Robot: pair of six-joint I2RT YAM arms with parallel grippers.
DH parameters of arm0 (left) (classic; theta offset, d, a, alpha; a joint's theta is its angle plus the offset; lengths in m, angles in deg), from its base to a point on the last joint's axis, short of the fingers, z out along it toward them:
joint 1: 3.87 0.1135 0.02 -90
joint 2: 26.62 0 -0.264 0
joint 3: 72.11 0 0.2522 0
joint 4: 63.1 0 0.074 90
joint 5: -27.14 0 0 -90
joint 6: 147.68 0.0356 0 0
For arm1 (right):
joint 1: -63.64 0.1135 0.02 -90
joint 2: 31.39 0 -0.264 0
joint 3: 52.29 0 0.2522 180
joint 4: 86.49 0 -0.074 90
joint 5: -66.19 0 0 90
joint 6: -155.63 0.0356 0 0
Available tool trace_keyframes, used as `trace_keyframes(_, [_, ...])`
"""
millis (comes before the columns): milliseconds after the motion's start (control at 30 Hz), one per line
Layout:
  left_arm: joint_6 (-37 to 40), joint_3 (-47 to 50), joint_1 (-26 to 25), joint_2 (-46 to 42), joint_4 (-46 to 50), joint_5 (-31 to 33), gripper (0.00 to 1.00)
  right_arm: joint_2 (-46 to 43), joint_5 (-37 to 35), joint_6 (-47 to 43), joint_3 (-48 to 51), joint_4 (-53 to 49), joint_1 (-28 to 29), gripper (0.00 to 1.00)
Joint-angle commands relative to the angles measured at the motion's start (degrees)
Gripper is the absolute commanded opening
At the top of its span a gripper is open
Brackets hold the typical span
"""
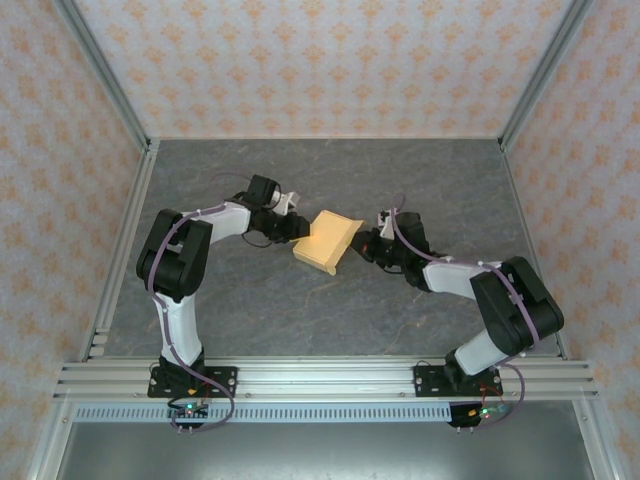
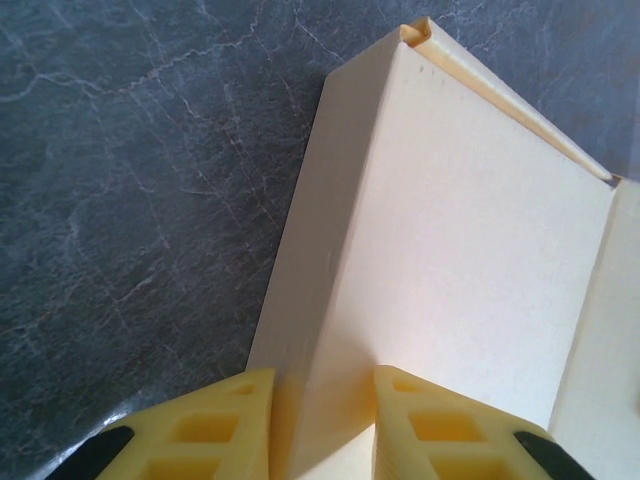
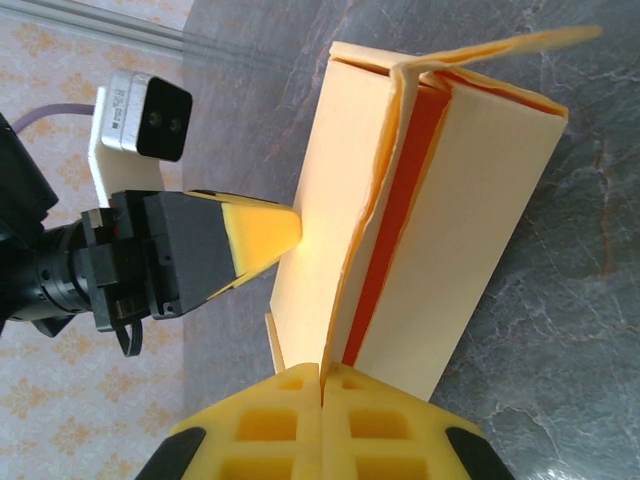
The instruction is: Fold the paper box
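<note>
From above, the paper box (image 1: 325, 243) sits near the middle of the bench (image 1: 300, 320), well away from every edge. It is tilted and hangs between the left end effector (image 1: 296, 229) on its left side and the right end effector (image 1: 362, 246) on its right. From the left wrist, the left end effector (image 2: 322, 430) stands narrow, its yellow fingers (image 2: 225, 425) on either side of a creased side wall of the pale card. Both appear to rest against that wall, so it looks like a light hold on the box. The wall runs away over the dark marbled bench to an open corner where a tab tucks in. From the right wrist, the right end effector (image 3: 322, 410) is closed flat, and the edges of two loose flaps run down into the seam between its pads. An orange inner face (image 3: 400, 200) shows in the gap between the flaps. One of the left end effector's fingertips (image 3: 258, 238) touches the far pale panel. The card looks thin and very light, stiff only along its creases. It is probably easy to buckle or dent if squeezed mid-panel, and smooth enough to slip. The safest holds seem to be at folded edges and flap margins, close to a crease.
</note>
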Motion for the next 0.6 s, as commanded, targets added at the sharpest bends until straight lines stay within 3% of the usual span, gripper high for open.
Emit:
trace_keyframes(0, [-2.42, 2.51, 0.05, 1.88, 1.43, 0.22, 0.25, -0.29, 0.49, -1.24, -3.48, 2.4, 0.64, 0.0])
trace_keyframes(567, [-7.63, 6.13, 2.26, 2.11, -4.49, -2.98, 0.21, 0.23, -0.57, -1.68, -8.7, -1.54, 2.18, 0.0])
